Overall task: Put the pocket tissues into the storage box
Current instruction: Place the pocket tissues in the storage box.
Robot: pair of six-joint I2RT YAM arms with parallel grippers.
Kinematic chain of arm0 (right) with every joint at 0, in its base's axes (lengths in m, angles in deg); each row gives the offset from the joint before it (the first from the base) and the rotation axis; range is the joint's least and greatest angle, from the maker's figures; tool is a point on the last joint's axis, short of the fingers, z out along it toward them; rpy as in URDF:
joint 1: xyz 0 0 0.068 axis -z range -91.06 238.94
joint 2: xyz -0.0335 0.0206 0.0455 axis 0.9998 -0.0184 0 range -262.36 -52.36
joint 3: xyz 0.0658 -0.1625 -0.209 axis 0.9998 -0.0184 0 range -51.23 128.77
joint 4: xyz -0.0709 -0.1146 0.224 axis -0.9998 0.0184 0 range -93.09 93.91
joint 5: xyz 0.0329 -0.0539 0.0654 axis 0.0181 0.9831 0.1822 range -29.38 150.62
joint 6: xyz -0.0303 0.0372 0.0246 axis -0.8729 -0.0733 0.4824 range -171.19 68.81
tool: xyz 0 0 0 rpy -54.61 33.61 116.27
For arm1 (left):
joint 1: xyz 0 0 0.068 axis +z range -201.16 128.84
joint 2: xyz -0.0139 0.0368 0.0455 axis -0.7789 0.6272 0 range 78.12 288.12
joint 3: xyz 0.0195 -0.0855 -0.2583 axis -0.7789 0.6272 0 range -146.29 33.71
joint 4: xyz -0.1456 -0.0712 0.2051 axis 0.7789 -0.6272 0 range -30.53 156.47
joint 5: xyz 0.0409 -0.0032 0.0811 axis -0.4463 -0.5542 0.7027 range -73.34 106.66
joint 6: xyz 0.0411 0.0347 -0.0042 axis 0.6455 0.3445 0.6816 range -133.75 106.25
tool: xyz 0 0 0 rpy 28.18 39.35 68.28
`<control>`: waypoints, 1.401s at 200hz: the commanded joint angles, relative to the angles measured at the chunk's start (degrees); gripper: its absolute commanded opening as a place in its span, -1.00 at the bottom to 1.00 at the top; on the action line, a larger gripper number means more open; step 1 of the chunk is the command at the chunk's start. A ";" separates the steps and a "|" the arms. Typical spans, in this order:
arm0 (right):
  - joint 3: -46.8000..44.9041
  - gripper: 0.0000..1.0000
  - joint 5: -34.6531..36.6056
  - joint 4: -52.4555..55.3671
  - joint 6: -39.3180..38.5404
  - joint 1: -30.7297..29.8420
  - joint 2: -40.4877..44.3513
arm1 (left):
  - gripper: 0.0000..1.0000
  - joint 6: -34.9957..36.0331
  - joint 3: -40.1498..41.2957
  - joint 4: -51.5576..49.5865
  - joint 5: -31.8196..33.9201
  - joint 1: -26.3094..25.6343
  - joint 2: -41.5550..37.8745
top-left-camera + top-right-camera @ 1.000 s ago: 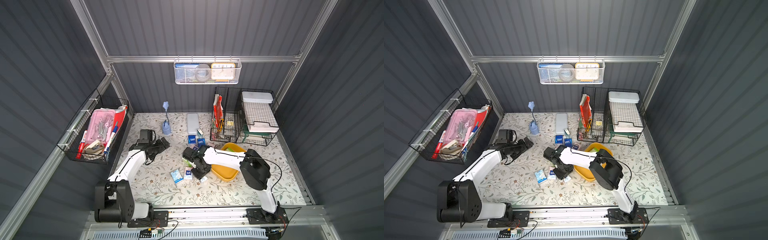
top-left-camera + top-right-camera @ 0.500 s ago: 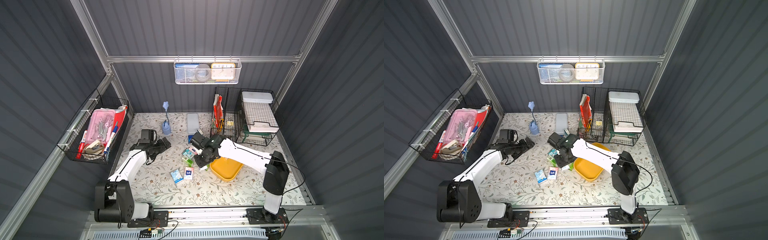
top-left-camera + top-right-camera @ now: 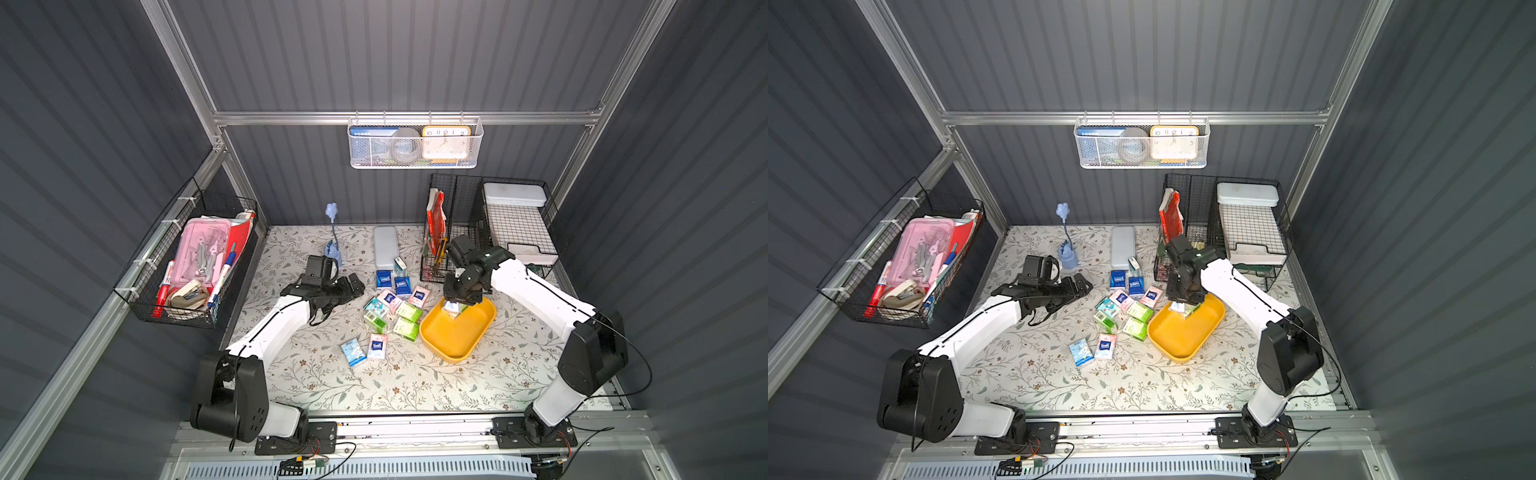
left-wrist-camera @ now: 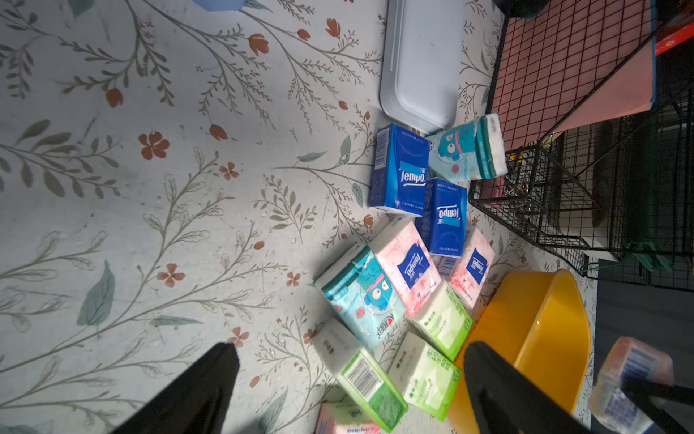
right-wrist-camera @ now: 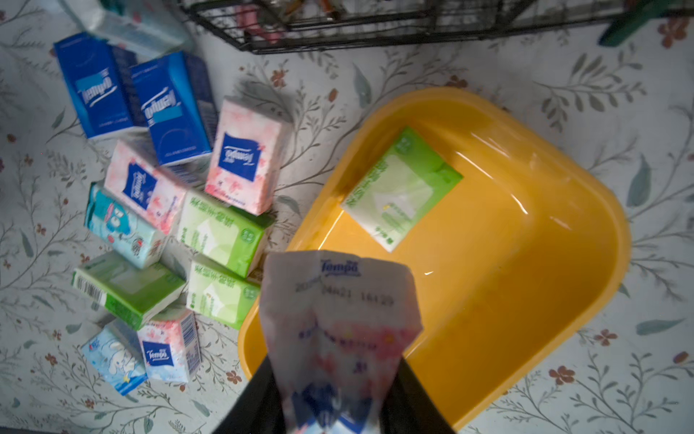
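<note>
The yellow storage box (image 3: 457,338) (image 3: 1177,338) sits right of centre on the floral mat, with one green packet (image 5: 402,188) lying inside. My right gripper (image 3: 456,303) (image 5: 334,390) hangs over the box's far end, shut on a pink-and-white packet of pocket tissues (image 5: 338,319), which also shows in the left wrist view (image 4: 631,379). Several more pocket tissues (image 3: 395,303) (image 3: 1129,307) lie in a pile just left of the box, and two lie nearer the front (image 3: 365,349). My left gripper (image 3: 355,284) (image 4: 351,349) stays open and empty, raised beside the pile's left side.
A long pale grey-blue case (image 3: 385,247) lies behind the pile. Black wire baskets (image 3: 490,232) stand at the back right, close behind my right gripper. A blue holder (image 3: 332,251) stands at the back left. A wire basket (image 3: 191,257) hangs on the left wall and a white mesh basket (image 3: 415,143) on the back wall.
My right arm has swung from the pile to the right and back, carrying the packet over the box's far end. The left arm has moved a little to the right, towards the pile.
</note>
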 commanded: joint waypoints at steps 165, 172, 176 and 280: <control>-2.84 0.03 0.99 -11.22 14.97 6.22 -9.72 | 0.98 0.84 1.28 -0.25 0.93 -0.36 -0.85; -2.85 0.07 0.70 -11.12 14.95 6.22 -9.87 | 0.98 0.81 1.28 -0.25 1.02 -0.36 -1.03; -2.89 0.09 0.61 -11.16 14.99 6.22 -9.84 | 0.98 0.78 1.31 -0.25 1.02 -0.36 -0.97; -3.38 0.45 0.55 -11.47 11.39 6.01 -4.75 | 0.98 0.69 1.49 -0.95 0.39 -0.36 -1.19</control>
